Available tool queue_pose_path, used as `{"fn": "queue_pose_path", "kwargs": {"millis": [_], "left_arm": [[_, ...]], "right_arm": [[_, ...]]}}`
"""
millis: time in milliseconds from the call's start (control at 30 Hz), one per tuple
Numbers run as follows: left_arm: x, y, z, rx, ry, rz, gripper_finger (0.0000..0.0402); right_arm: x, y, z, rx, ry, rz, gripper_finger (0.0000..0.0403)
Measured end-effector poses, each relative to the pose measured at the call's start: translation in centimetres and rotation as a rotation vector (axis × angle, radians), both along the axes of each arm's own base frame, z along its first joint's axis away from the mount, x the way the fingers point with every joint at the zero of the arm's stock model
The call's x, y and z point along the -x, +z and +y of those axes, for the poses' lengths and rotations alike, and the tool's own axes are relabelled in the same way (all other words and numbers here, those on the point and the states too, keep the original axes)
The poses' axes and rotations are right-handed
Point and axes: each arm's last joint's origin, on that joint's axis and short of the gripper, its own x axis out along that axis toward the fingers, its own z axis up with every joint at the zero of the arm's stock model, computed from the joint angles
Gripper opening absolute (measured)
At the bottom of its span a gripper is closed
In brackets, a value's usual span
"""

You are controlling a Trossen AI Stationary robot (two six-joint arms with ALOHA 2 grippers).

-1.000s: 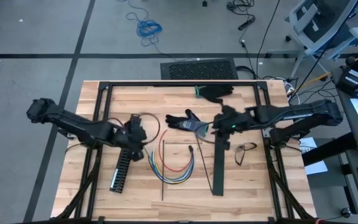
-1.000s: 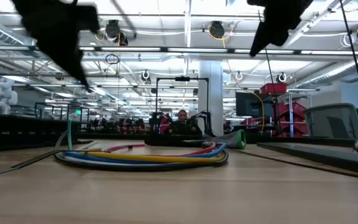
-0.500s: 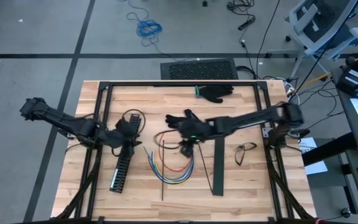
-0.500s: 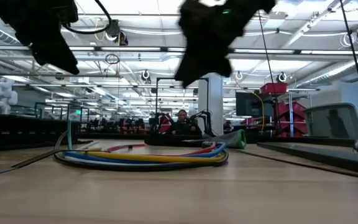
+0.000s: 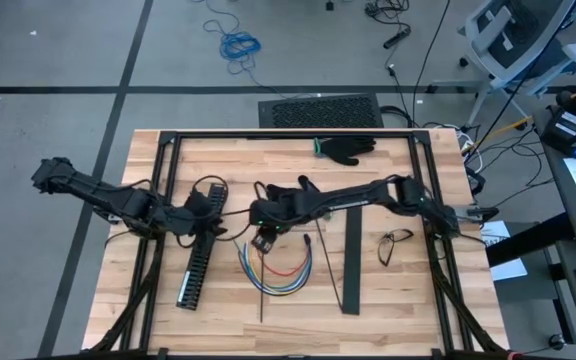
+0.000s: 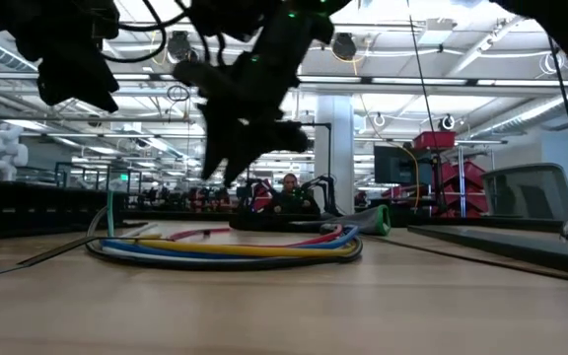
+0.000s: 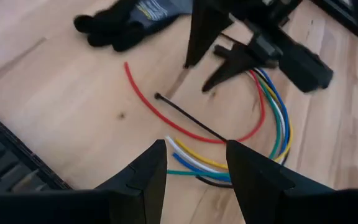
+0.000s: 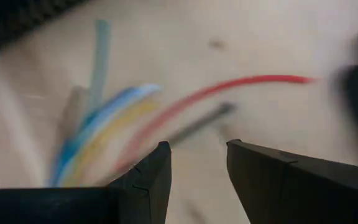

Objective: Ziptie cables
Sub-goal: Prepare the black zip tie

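The cables [image 5: 280, 268], a loose U of red, yellow, blue, green and white wires, lie flat on the wooden table [image 5: 398, 300]. They also show in the low view [image 6: 225, 248] and left wrist view [image 7: 272, 118]. A thin black strip [image 7: 188, 122] lies across the red wire. My right gripper [image 5: 261, 238] hangs open just above the cables' left ends, clear of them in the low view [image 6: 227, 163]; blurred cables [image 8: 104, 124] show beyond its fingers. My left gripper [image 5: 213, 222] stands open to the left of the cables, nothing between its fingers [image 7: 194, 146].
A black slotted duct [image 5: 196, 275] lies near my left gripper. A black glove [image 5: 298, 195] lies under the right arm, another glove [image 5: 348, 148] at the far edge. A flat black bar [image 5: 351, 262] and glasses [image 5: 396, 240] lie to the right.
My right gripper has swept from the table's middle right toward the left and down, ending low over the cables' left ends. My left gripper has drawn back a little toward the left edge and risen, rolling as it went. The cables have stayed where they were.
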Motion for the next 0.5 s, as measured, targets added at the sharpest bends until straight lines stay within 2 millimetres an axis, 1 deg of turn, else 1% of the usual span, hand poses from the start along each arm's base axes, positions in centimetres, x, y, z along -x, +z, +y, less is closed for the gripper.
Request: {"fn": "queue_pose_path", "kwargs": {"millis": [67,200,400,500], "left_arm": [[0.0,0.0,0.0,-0.02,-0.023,0.004,0.0162],[0.1,0.1,0.0,-0.07,-0.087,0.002,0.0162],[0.1,0.1,-0.2,-0.093,-0.202,0.015,0.0162],[0.1,0.1,-0.3,-0.087,-0.247,0.017,0.0162]], "right_arm": [[-0.6,0.0,0.5,-0.058,-0.035,-0.009,0.0144],[-0.7,0.0,1.0,-0.118,-0.172,-0.008,0.0138],[-0.5,-0.1,0.1,-0.164,-0.459,-0.004,0.0137],[-0.5,-0.7,0.0,-0.198,-0.55,0.02,0.0136]]}}
